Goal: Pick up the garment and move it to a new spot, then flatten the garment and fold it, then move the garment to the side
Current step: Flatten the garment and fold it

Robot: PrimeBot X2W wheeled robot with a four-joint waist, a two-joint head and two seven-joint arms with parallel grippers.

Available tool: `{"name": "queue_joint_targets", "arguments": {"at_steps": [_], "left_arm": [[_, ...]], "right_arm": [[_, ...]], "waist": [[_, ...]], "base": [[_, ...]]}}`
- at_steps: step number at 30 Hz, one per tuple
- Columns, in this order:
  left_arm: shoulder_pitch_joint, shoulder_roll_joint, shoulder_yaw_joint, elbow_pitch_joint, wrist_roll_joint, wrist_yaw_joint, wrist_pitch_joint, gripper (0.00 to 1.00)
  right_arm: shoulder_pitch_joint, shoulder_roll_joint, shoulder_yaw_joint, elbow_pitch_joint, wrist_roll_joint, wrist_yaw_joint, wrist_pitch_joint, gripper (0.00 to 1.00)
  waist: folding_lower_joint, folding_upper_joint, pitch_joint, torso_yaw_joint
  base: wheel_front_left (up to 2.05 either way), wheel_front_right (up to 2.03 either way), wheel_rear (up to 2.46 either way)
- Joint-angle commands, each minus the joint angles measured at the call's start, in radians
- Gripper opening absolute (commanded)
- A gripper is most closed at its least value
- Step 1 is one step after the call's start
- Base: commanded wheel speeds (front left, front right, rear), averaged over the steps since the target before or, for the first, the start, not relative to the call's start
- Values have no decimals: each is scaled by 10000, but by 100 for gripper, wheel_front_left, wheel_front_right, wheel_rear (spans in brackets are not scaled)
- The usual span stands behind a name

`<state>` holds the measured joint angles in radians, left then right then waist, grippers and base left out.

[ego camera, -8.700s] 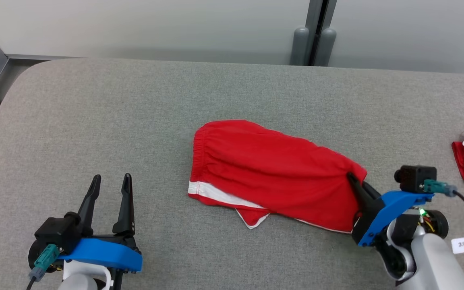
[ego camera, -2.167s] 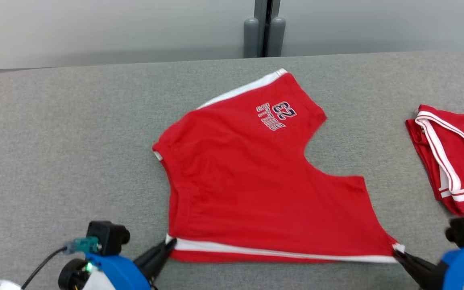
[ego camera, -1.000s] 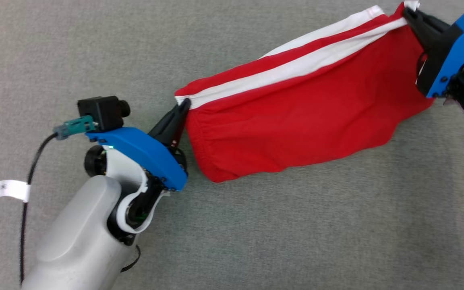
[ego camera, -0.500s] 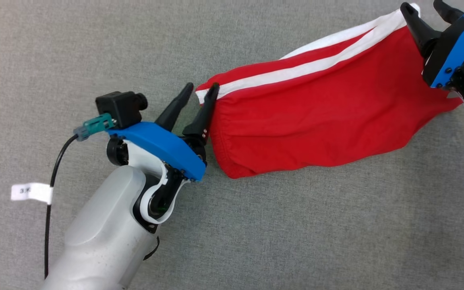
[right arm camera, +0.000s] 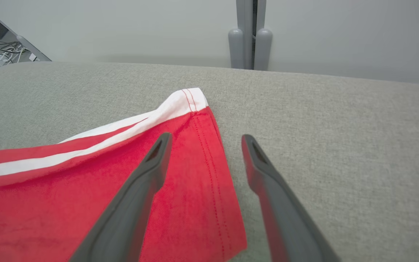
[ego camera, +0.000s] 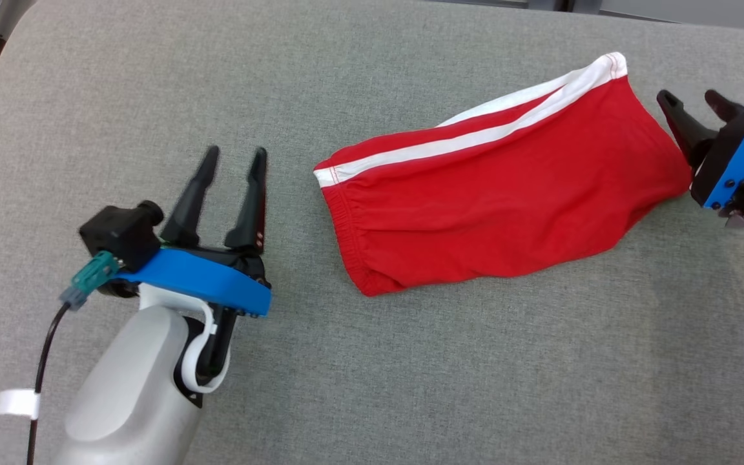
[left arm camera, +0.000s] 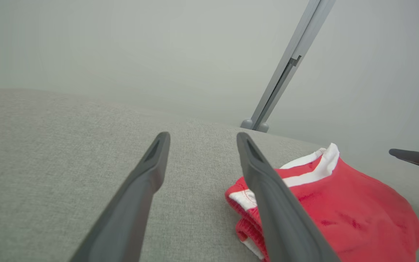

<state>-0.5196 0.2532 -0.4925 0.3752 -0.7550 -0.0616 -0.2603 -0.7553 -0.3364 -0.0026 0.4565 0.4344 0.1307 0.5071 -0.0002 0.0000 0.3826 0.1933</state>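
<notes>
Head view: the shorts [ego camera: 501,213] lie folded double on the surface [ego camera: 411,361], waistband to the left and striped hem at the far right. Half a second ago both hands were at their ends. Now the left hand [ego camera: 236,152] sits clear to the left and the right hand [ego camera: 688,97] just beside the hem, both spread wide and empty. The fold looks done; moving the shorts aside remains.

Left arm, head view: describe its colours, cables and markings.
Pale grey forearm, white wrist bracket, blue plate carrying the left gripper with two long dark fingers. Black camera block with teal plug; black cable bearing a white label.
</notes>
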Motion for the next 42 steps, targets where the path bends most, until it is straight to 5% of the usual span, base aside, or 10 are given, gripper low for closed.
{"name": "queue_joint_targets", "arguments": {"at_steps": [1,7,19,21,29,42], "left_arm": [[97,-58,252,-181,347,29,-51,100],[961,-781,1733,-1061,2448,-196,-53,100],[1645,-1570,2790,-1225,3745,-687,-55,100],[1659,-1618,2871,-1214,3809,-705,-57,100],[1875,-1572,3062,-1148,3688,-710,-57,100],[2717,-1101,2821,-852,3429,-692,-56,100]], "right_arm": [[104,46,-53,34,74,1,-95,100],[52,99,-394,517,-136,1,-262,100],[-222,441,-671,2023,-772,1,160,100],[-186,536,-542,2053,-651,3,188,0],[281,260,-91,1580,-176,1,-492,0],[2243,-256,-1270,159,-414,3,-1155,0]], "waist": [[2,0,34,35],[2,0,341,281],[2,0,616,749],[2,0,602,713],[2,0,220,357],[2,0,-1032,-505]], "base": [[0,0,0],[0,0,0],[0,0,0],[0,0,0],[0,0,0],[0,0,0]]}}
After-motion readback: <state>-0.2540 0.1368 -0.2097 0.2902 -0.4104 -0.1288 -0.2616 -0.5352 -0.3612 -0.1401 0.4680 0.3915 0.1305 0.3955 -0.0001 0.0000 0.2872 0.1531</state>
